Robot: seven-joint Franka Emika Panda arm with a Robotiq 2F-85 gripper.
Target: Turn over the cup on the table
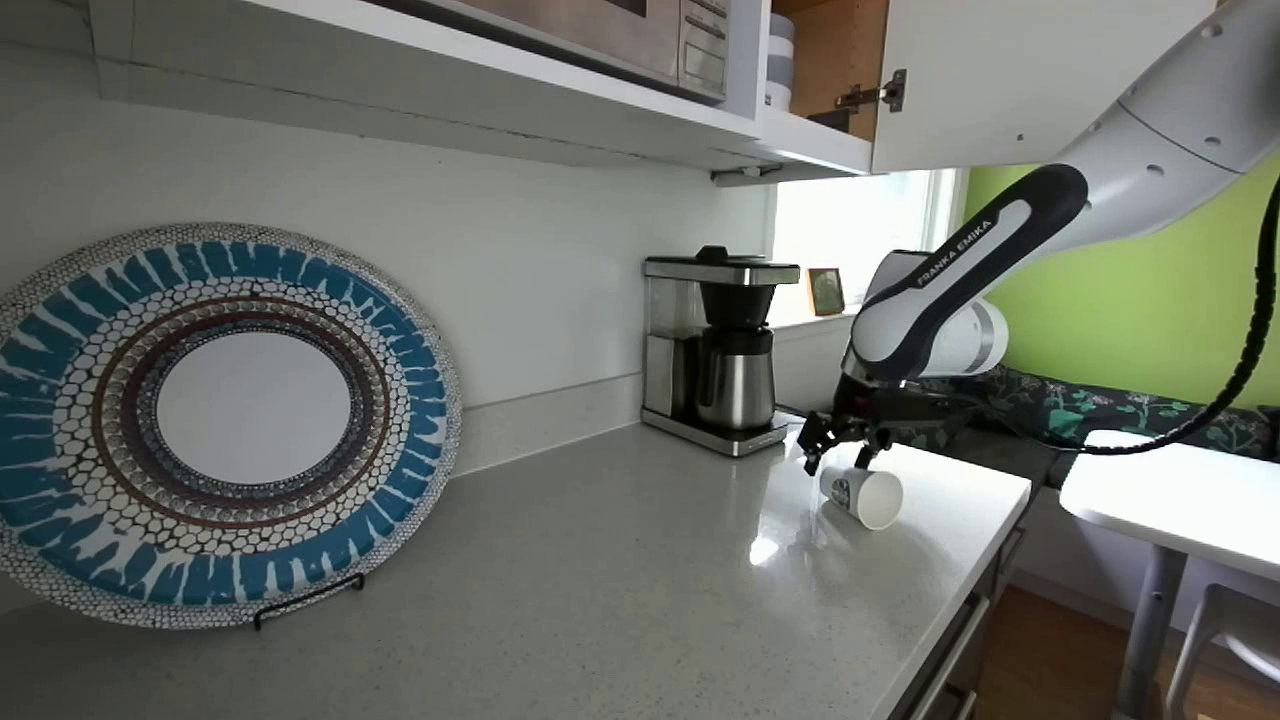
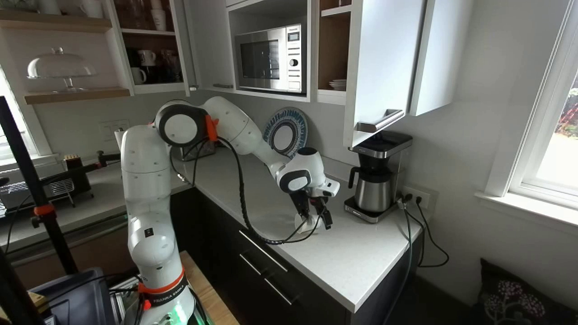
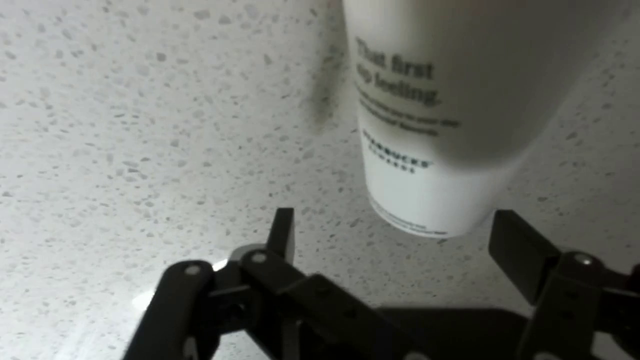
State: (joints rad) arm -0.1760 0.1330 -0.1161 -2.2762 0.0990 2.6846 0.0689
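Our hand [image 3: 393,220] gapes near the sideways cup [image 3: 450,115]; apparently at the lining-up step, we should next straddle and clamp it.

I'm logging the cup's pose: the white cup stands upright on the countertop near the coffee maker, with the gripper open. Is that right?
Not quite: the white cup lies on its side rather than standing upright, as an exterior view shows. The rest holds: it is on the countertop near the coffee maker, with the gripper open.
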